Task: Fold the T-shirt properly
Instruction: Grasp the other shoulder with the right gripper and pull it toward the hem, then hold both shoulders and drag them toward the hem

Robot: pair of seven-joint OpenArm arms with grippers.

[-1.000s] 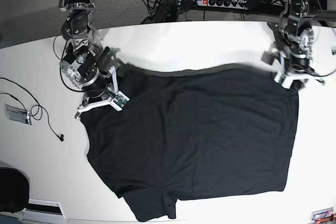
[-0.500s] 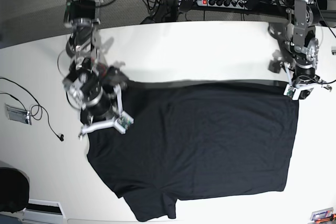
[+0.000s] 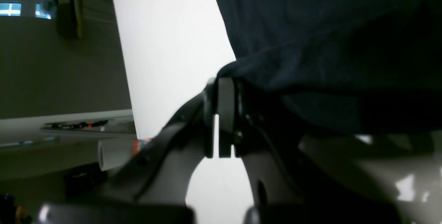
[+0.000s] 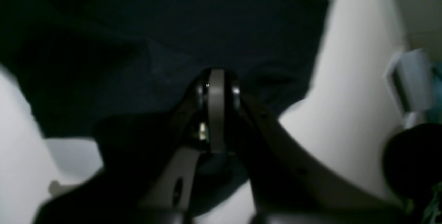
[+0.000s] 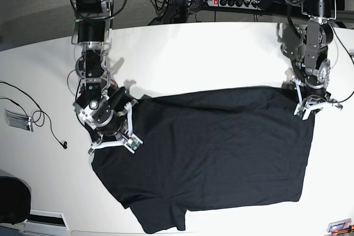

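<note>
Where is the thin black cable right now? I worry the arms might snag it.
In the base view the thin black cable lies on the white table at the far left edge, left of the T-shirt and apart from it.

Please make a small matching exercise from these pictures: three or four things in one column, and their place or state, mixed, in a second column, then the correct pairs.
Things:
1. T-shirt
2. left gripper
3. right gripper
4. thin black cable

Place or state:
a. shut on the shirt's corner, right side of base view
b. lies on the table near the left edge of base view
c. black, spread on the white table
d. shut on the shirt's edge, left side of base view

Pairs: 1-c, 2-a, 3-d, 4-b
</note>
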